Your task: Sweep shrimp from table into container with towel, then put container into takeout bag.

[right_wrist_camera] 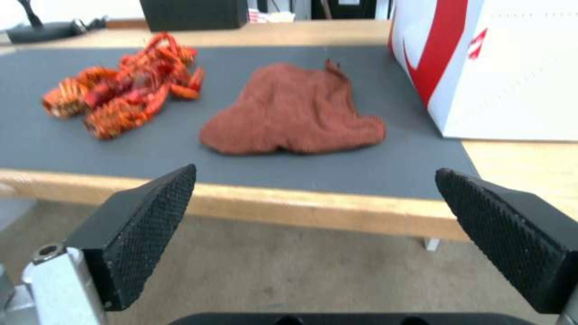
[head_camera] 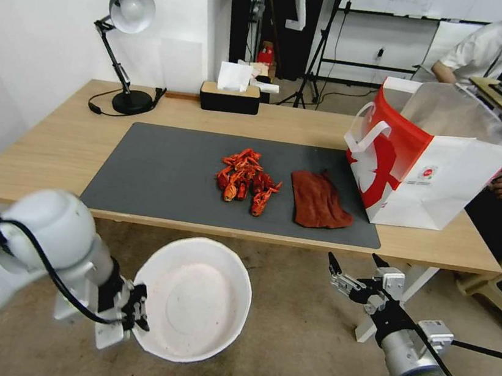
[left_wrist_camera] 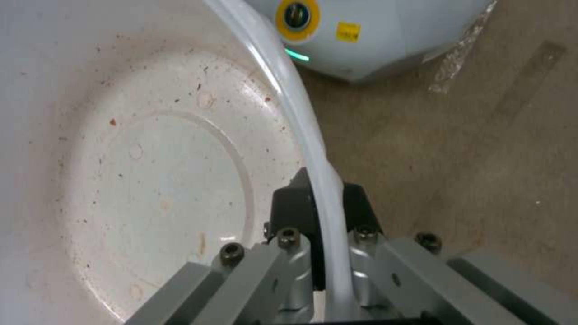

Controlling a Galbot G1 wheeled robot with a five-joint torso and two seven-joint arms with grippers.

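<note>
Gripping the round white container's thin rim, left pincer; right pincer gapes, knurled pads apart.

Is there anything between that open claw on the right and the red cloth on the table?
Nothing visible. The right claw hangs open in front of the table edge, facing the cloth on the gray mat; only open mat lies between.

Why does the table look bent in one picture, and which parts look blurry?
Head view: wide lens bows the table edge. Right wrist view: shrimp and towel soft, near fingers sharper. Left wrist view: container rim glares, slightly smeared.
</note>
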